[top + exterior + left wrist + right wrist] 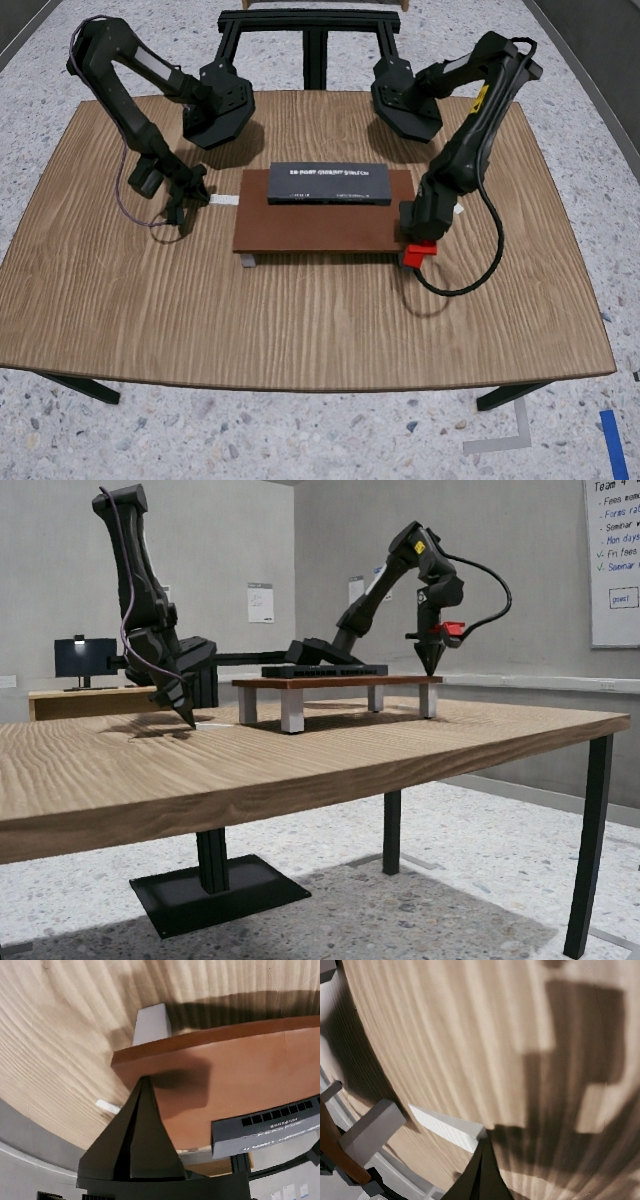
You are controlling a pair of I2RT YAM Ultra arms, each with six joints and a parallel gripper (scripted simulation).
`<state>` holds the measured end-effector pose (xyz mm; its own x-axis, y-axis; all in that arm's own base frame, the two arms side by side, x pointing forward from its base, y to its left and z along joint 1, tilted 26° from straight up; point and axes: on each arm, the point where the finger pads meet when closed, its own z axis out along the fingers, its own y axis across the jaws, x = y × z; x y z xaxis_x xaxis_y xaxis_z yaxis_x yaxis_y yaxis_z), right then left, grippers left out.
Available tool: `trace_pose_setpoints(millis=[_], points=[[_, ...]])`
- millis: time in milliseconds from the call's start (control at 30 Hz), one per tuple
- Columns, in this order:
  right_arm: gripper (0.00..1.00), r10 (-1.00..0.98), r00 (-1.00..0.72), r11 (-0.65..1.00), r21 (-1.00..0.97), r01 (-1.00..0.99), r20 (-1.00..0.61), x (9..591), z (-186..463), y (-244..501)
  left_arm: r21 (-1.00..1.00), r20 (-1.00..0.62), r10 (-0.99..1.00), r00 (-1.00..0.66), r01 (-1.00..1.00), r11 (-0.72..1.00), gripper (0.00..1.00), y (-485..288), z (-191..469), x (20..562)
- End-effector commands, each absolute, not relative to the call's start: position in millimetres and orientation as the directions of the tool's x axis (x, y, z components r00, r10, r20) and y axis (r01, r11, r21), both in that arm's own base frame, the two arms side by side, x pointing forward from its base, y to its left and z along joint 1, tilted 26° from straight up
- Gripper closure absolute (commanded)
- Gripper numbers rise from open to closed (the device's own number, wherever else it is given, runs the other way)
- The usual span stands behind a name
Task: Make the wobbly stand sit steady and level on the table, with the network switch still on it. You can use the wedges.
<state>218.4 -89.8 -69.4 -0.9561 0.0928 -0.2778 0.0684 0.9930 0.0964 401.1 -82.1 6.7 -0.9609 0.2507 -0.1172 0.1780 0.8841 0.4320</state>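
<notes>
"Start at nine o'clock in the top view. What's there?"

"The right gripper, black and tapered. Its fingers are closed with nothing between them, and the tips are right at the thick end of a long white wedge."

"And which way does that wedge point?"

"Its thin end points to three o'clock, toward the stand, a flat reddish-brown board on square pale-grey legs. In the right wrist view the thin end is near one leg; I can't tell whether they touch."

"Where's the network switch?"

"On the board, toward twelve o'clock from its middle: a flat, dark-grey box with a row of black ports."

"Who's at the stand's four o'clock corner?"

"The left gripper, also black, fingers closed on nothing. It points down, tips at the board's top; contact looks likely, but I can't be certain."

"Anything farther along?"

"Past the board's three o'clock edge, a small white piece lies on the wood-grained table, partly hidden by the arm in the top view."
</notes>
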Motion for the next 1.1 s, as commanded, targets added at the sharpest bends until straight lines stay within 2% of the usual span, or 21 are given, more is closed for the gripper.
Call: trace_pose_setpoints(millis=[0,200,300,433,500,833,967,1067], points=[[1.00,0.084,-0.951,0.994,0.087,0.061,-0.296,218.9,-67.7,-84.7,0.419,-0.145,0.267,-0.953,0.186,0.889,1.00,-93.7,7.4,409.0],[1.00,0.081,-0.953,0.993,0.105,0.052,-0.291,215.0,-69.8,-77.9,0.419,-0.145,0.267,-0.953,0.186,0.889,1.00,-93.7,7.4,409.0],[1.00,0.080,-0.942,0.995,0.079,0.058,-0.325,240.9,-62.6,-92.7,0.419,-0.145,0.267,-0.953,0.186,0.889,1.00,-93.7,7.4,409.0],[1.00,0.088,-0.956,0.993,0.103,0.062,-0.279,214.9,-73.6,-75.8,0.419,-0.145,0.267,-0.953,0.186,0.889,1.00,-93.7,7.4,409.0],[1.00,0.082,-0.946,0.995,0.076,0.061,-0.314,227.7,-65.7,-83.8,0.419,-0.145,0.267,-0.953,0.186,0.889,1.00,-93.7,7.4,409.0],[1.00,0.091,-0.965,0.992,0.109,0.065,-0.246,207.4,-82.6,-68.1,0.419,-0.145,0.267,-0.953,0.186,0.889,1.00,-93.7,7.4,409.0],[1.00,0.085,-0.951,0.994,0.090,0.061,-0.297,222.5,-72.4,-73.7,0.419,-0.145,0.267,-0.953,0.186,0.889,1.00,-93.7,7.4,409.0],[1.00,0.089,-0.957,0.993,0.098,0.064,-0.275,217.7,-78.1,-70.2,0.419,-0.145,0.267,-0.953,0.186,0.889,1.00,-93.7,7.4,409.0]])
